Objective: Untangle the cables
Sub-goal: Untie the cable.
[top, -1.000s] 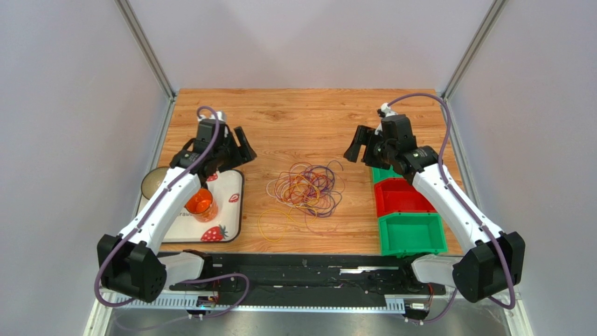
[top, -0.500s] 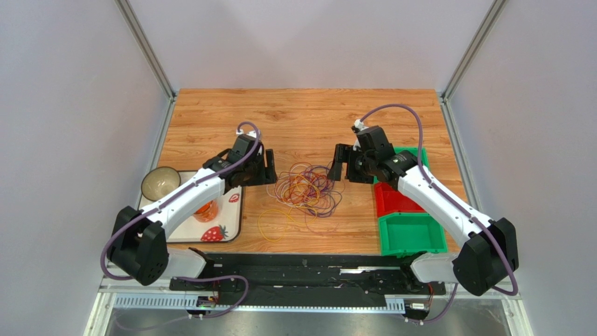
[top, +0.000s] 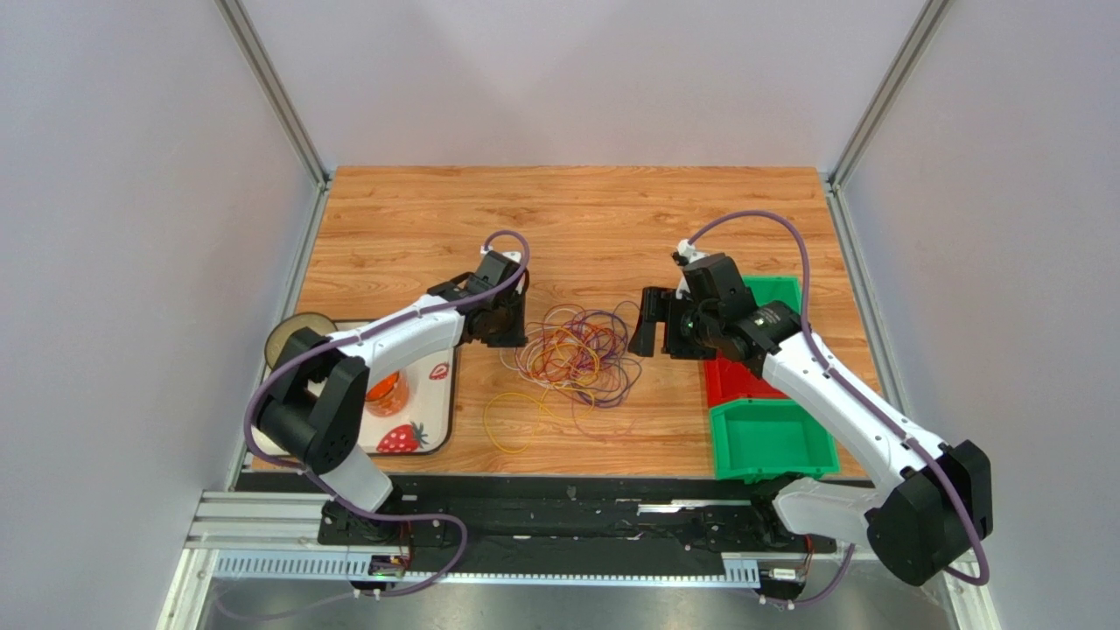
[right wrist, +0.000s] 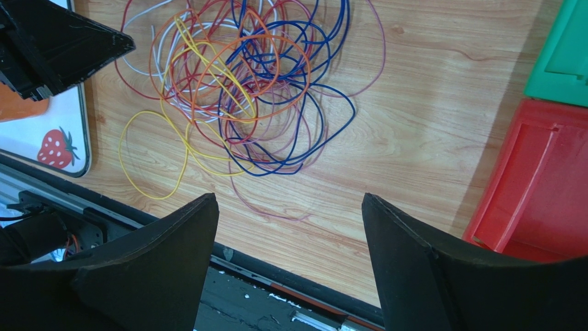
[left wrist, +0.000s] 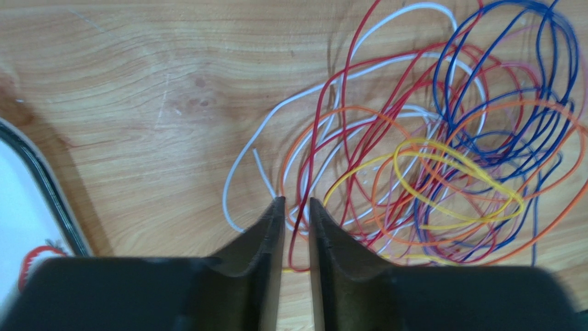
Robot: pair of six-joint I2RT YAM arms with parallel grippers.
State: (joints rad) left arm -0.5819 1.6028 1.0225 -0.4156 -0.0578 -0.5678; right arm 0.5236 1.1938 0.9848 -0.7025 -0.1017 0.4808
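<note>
The cables (top: 575, 352) lie as one tangled heap of thin red, orange, yellow, white and blue loops in the middle of the wooden table. My left gripper (top: 510, 322) is at the heap's left edge. In the left wrist view its jaws (left wrist: 295, 201) are drawn almost together, with a red strand (left wrist: 298, 231) in the narrow gap and the rest of the cables (left wrist: 442, 158) to the right. My right gripper (top: 653, 324) hovers at the heap's right edge. It (right wrist: 288, 198) stands wide open and holds nothing, with the cables (right wrist: 248, 89) ahead of its fingers.
A strawberry-print tray (top: 427, 400) at the left carries an orange cup (top: 381, 387), with a bowl (top: 292, 339) beside it. Red (top: 743, 381) and green (top: 773, 440) bins stand at the right. A loose yellow loop (top: 519, 420) trails toward the near edge.
Both arms have swung inward to the heap. My left gripper's jaws went from wide open to nearly together at the heap's left edge. My right gripper stayed open.
</note>
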